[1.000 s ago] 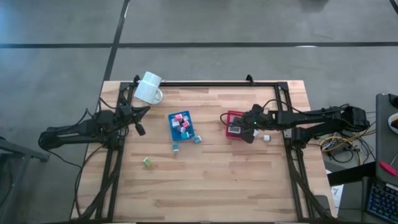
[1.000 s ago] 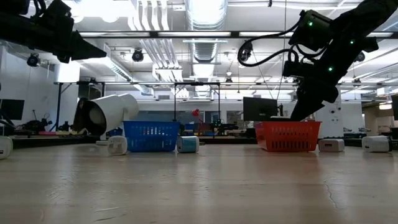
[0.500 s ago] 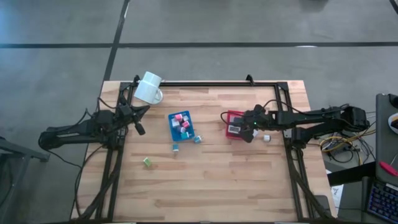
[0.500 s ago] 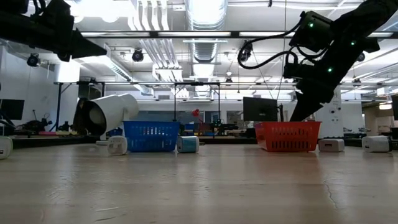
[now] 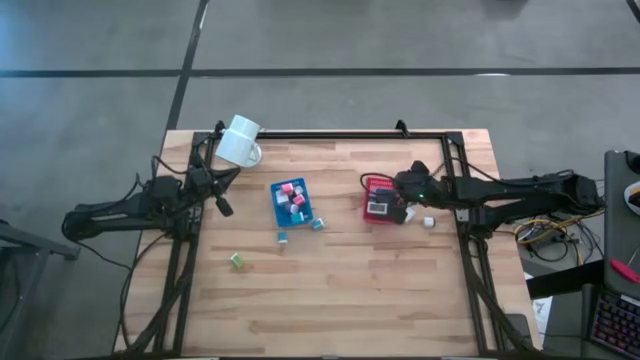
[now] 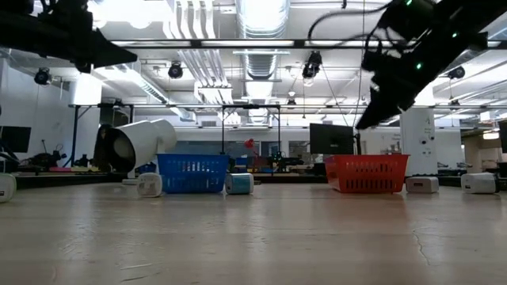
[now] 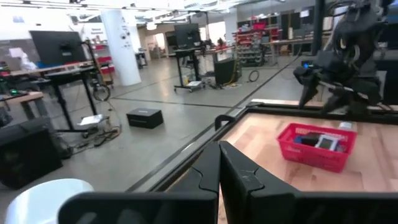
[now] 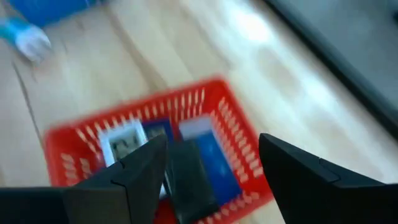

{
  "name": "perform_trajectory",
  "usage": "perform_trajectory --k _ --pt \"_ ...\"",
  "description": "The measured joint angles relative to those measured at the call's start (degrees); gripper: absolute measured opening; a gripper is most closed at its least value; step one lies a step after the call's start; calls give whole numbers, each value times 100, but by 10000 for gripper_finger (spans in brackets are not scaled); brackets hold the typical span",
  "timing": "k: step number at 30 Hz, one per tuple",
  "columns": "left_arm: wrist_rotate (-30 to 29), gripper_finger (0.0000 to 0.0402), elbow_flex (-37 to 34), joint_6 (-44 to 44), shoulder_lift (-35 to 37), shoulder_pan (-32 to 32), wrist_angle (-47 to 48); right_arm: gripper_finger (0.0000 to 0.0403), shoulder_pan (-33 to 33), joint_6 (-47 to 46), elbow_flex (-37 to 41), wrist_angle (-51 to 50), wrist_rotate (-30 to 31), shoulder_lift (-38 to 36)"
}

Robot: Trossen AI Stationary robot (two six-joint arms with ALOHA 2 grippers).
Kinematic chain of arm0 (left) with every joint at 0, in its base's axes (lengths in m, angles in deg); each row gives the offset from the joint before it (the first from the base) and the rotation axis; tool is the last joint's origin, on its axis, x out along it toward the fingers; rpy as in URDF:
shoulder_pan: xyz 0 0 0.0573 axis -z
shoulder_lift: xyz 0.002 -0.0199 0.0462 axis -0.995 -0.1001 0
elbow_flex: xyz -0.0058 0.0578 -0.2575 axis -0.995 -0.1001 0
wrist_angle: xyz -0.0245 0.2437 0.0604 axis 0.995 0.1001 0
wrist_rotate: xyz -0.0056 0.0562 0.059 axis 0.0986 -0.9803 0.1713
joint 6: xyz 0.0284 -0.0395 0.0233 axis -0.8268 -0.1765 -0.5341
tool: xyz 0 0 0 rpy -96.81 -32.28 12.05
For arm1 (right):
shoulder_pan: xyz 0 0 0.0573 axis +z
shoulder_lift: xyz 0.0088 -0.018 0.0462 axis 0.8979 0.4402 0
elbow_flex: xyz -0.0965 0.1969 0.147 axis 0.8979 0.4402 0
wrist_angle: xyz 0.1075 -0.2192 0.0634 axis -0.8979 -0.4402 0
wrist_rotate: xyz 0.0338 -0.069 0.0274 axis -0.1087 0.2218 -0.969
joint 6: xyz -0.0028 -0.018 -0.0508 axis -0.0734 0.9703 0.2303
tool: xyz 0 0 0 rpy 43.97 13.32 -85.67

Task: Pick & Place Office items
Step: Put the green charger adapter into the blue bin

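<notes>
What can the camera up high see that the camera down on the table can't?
Only the high camera shows inside the baskets: pink and white blocks in the blue basket, plus a green block alone on the table. Only the low camera shows the room behind, with ceiling lights and desks. Both show the white mug on its side, the red basket and the open right hand above it.

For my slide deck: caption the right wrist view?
Open right gripper above the red basket holding small office items.

red basket [image 8: 155,149] contents blurred, perhaps blocks
</notes>
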Motion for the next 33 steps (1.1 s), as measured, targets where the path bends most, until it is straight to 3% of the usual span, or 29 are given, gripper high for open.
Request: perform_trajectory --k 6,11,16,19,23,26,33 --pt "327 7 0 94 -4 -4 37 218 781 493 465 1061 177 -1238" --pt "359 7 0 3 -4 -4 39 197 1559 1042 1167 1918 708 -2534" --pt "359 7 0 -161 -4 -2 -58 151 1854 1710 1902 2455 728 -3931" --pt "359 7 0 -176 -16 -2 -156 115 1847 1858 2289 2677 508 -4745" --pt "359 7 0 -174 -80 -2 -187 73 1850 1958 2643 2714 -511 -5690" --pt "358 7 0 -127 -158 0 -198 49 1844 1738 2631 2550 -655 -5837" --pt "488 4 2 -149 -350 -6 -282 21 1832 1281 2312 1449 -349 -5687"
